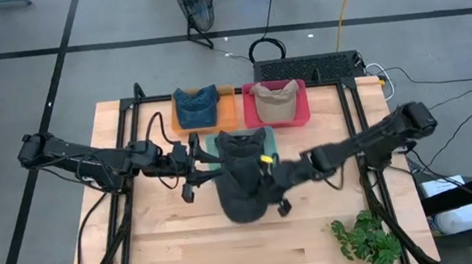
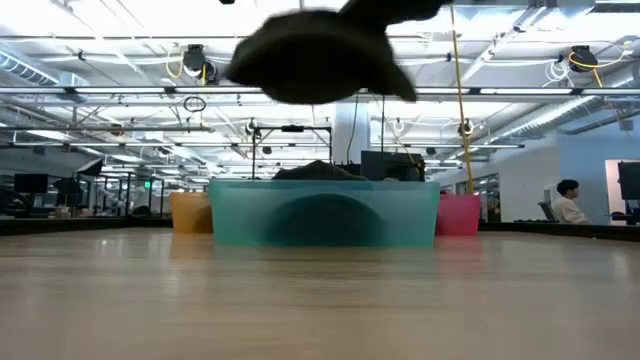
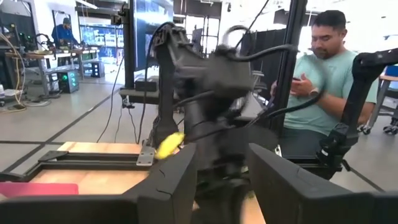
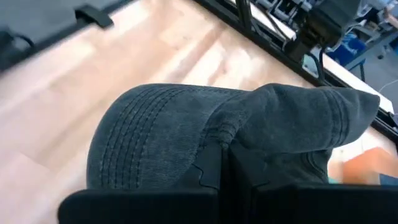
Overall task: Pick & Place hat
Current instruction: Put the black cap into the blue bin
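Setting: open workshop with grey floor, ceiling pipes and desks beyond; a wooden table (image 1: 186, 243) in a black frame (image 1: 354, 128) stands at centre.

Bins, far half of table: orange bin (image 1: 229, 106) at far left holding a blue hat (image 1: 195, 106); red bin (image 1: 302, 107) to its right holding a tan hat (image 1: 275, 100); teal bin (image 2: 325, 212) nearer, in front of the pair, with a dark item showing over its rim.

Dark hat (image 1: 244, 188): grey-black denim cap, off the table, raised above the table just near of the teal bin. In the low view it hangs high above the teal bin's rim. Stitched brim faces the right wrist camera.

Right gripper (image 1: 269, 181): reaches in from the right, fingers pinched tight on the dark hat's fabric; a yellow tag sits at its wrist.

Left gripper (image 1: 194, 164): reaches in from the left, beside the teal bin's left edge, just left of the dark hat. Fingers (image 3: 171, 183) stand partly apart with nothing between them.

Other: green plant (image 1: 366, 240) at the near right corner; keyboard (image 1: 308, 69) beyond the far edge; a seated person (image 3: 314, 93) in a teal shirt off the table's right side, looking down at something in their hands; another person (image 2: 568, 203) sits far off in the room.
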Motion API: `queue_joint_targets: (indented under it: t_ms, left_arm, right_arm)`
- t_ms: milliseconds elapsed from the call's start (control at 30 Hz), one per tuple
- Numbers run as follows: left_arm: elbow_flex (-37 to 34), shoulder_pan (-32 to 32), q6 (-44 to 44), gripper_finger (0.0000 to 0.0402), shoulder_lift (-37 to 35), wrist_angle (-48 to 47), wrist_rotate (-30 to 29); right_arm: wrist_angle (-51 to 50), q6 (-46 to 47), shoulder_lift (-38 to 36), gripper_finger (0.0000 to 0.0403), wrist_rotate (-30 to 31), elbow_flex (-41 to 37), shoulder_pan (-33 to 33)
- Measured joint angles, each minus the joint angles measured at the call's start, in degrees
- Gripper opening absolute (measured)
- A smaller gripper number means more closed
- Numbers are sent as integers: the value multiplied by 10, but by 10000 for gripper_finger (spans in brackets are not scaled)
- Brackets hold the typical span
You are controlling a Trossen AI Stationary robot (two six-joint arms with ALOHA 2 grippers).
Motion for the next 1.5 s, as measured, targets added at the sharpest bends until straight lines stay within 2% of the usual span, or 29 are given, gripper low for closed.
queue_joint_targets:
  t_ms: [133,333,633,767,900,1000,1167,1300,1500]
  left_arm:
    - [0,-1,12,149,0,-1,0]
    - [0,-3,25,150,0,-2,0]
    - [0,-2,41,150,0,-8,-20]
    - [0,0,41,150,0,-8,-26]
    - [0,3,41,150,0,-18,-26]
    - [0,3,41,150,0,-34,-36]
    - [0,3,41,150,0,-41,-45]
    - [0,3,41,150,0,-41,-45]
    - [0,3,43,150,0,-39,-46]
  right_arm:
    - [-23,-38,0,0,-60,0,-66]
    - [-73,-57,7,0,-74,0,-151]
    - [-38,-67,60,0,-214,1,-236]
    - [-31,-72,94,0,-209,1,-255]
    - [-27,-73,118,0,-158,1,-273]
    - [-19,-80,119,0,-142,1,-280]
    - [-19,-102,87,0,-131,0,-271]
    - [-25,-130,54,0,-76,0,-261]
    - [-26,-135,46,0,-71,0,-259]
